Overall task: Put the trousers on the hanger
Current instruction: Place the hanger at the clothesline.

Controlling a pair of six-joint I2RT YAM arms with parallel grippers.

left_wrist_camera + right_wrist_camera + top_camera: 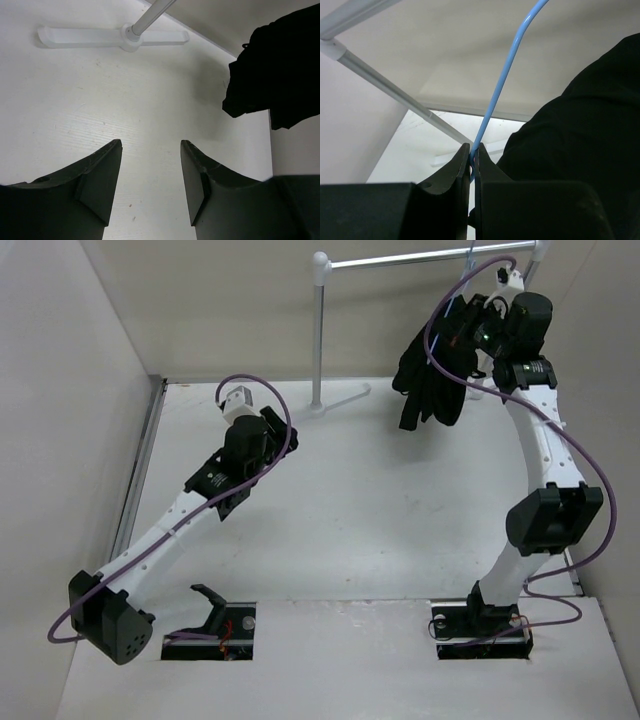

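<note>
1. While your right gripper (471, 151) was raised by the rack (420, 258) at the far right of the table (350, 510), its jaws were pressed together on the thin blue wire of the hanger (502, 90), with no gap showing beside the wire.
2. You had the trousers (428, 368) hanging in a dark bunch just beside that gripper, below the rack's rail and off the table top. In the right wrist view the black cloth filled the right-hand side.
3. Your left gripper (150, 150) was well above the table, well apart from the trousers. Its fingers stood apart with only bare table between them, and it held nothing.
4. From the left wrist view you could see the rack's foot (125, 37) ahead and the lower edge of the trousers at upper right, clear of the surface.
5. The main part looked done to me, since the cloth hung from up by the hanger rather than lying on the table. How it sat over the hanger's bar was hidden by the cloth and the arm, so I could not tell whether it was draped evenly.
6. What seemed left for you was to confirm that the hook was seated on the rail, which the pictures did not show clearly. After that you would release the wire and back the right arm off without dragging the cloth.
</note>
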